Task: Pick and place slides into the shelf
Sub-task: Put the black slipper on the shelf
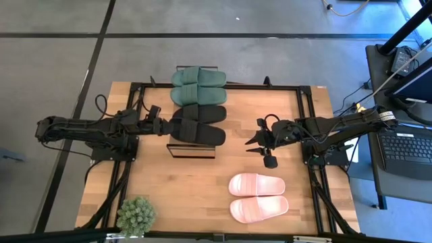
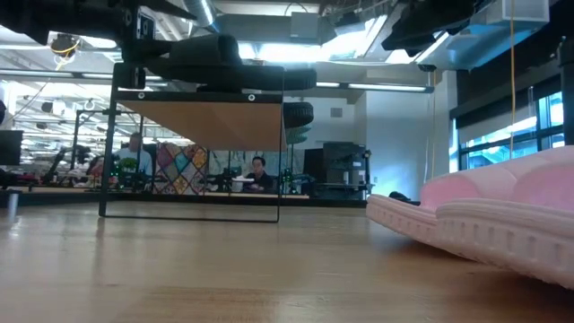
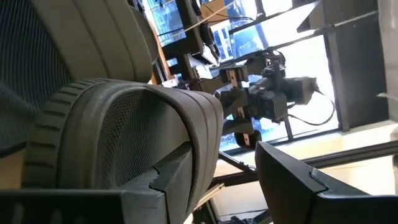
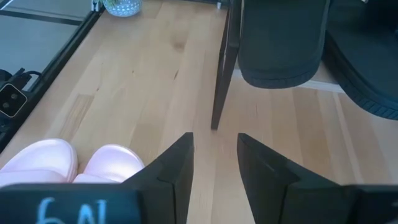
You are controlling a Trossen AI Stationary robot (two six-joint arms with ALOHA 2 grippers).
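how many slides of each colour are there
green slides: 2
black slides: 2
pink slides: 2
total: 6

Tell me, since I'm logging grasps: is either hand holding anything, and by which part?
The left hand holds nothing; it is open at a black slide's end nearest that arm, over the shelf. The right hand is open and holds nothing.

bright daylight; window [image 3: 292, 68] glare, close pink slides [image 2: 502, 215] blurred.
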